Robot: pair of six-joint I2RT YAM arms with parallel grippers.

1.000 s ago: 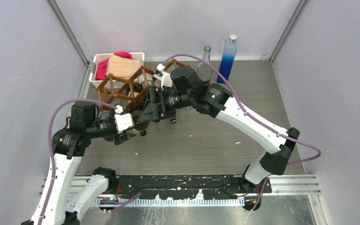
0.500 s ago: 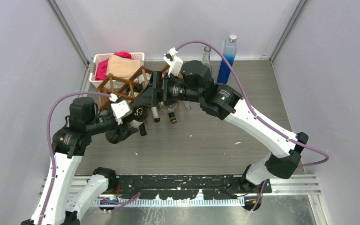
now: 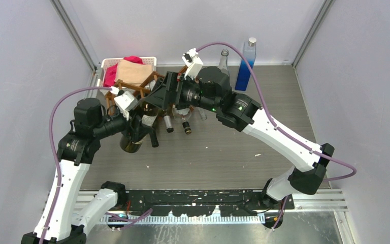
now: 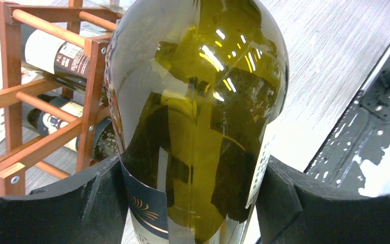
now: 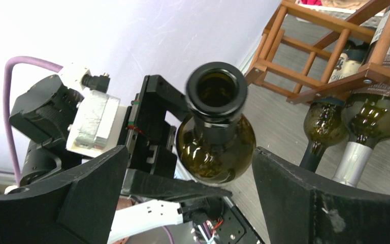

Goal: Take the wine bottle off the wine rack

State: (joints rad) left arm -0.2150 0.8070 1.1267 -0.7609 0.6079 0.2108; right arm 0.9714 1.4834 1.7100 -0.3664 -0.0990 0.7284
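Observation:
A dark green wine bottle [image 3: 138, 133] with a dark label is out of the wine rack [image 3: 143, 87], a brown wooden lattice by the back left. My left gripper [image 3: 144, 129] is shut on the bottle's body [image 4: 198, 101]; its black fingers [image 4: 86, 203] press both sides. The bottle tilts up, its open mouth [image 5: 217, 90] toward my right gripper [image 3: 156, 99]. My right gripper [image 5: 208, 201] is open, its fingers [image 5: 330, 203] standing wide on either side of the bottle's shoulder without touching. The rack [image 4: 45, 101] still holds other bottles.
Necks of other bottles [image 3: 167, 122] stick out of the rack's front, also in the right wrist view [image 5: 355, 127]. A white basket [image 3: 105, 65] with red and tan cloths stands behind the rack. A clear glass bottle [image 3: 224, 57] and a blue bottle [image 3: 247, 60] stand at the back wall.

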